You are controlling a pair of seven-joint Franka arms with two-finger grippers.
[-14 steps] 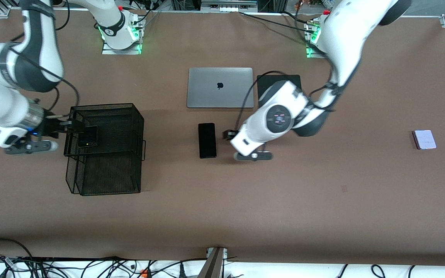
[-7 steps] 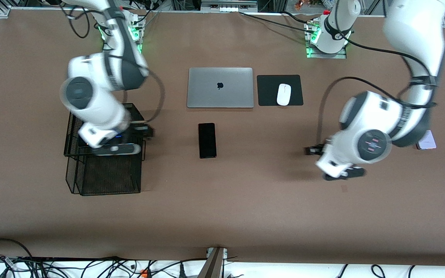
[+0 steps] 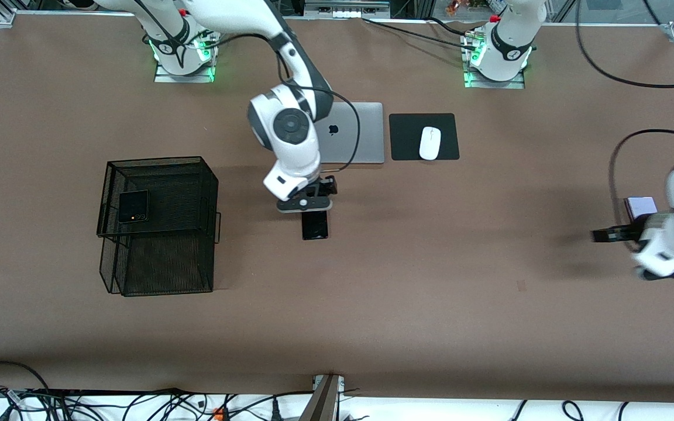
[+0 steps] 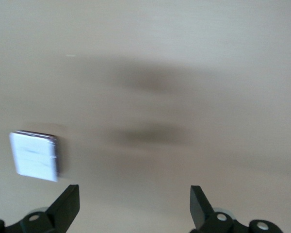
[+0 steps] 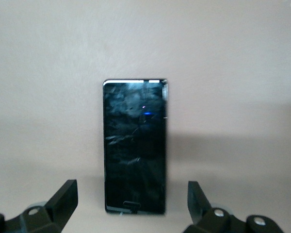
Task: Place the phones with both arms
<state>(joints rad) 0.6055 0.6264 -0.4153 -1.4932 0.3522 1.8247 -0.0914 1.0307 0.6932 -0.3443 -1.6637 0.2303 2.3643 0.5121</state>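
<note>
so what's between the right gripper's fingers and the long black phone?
Nothing. In the right wrist view the right gripper hangs open over the long black phone, which lies flat on bare table; no other object intervenes.

Matt brown tabletop [image 3: 372, 304]. Glossy black glass slab phone [image 5: 135, 145], smudged. Black wire-mesh basket [image 3: 161, 228]. Brushed silver metal laptop [image 3: 360, 134]. Smooth white plastic mouse [image 3: 430, 142] on matt black pad [image 3: 407, 137].
</note>
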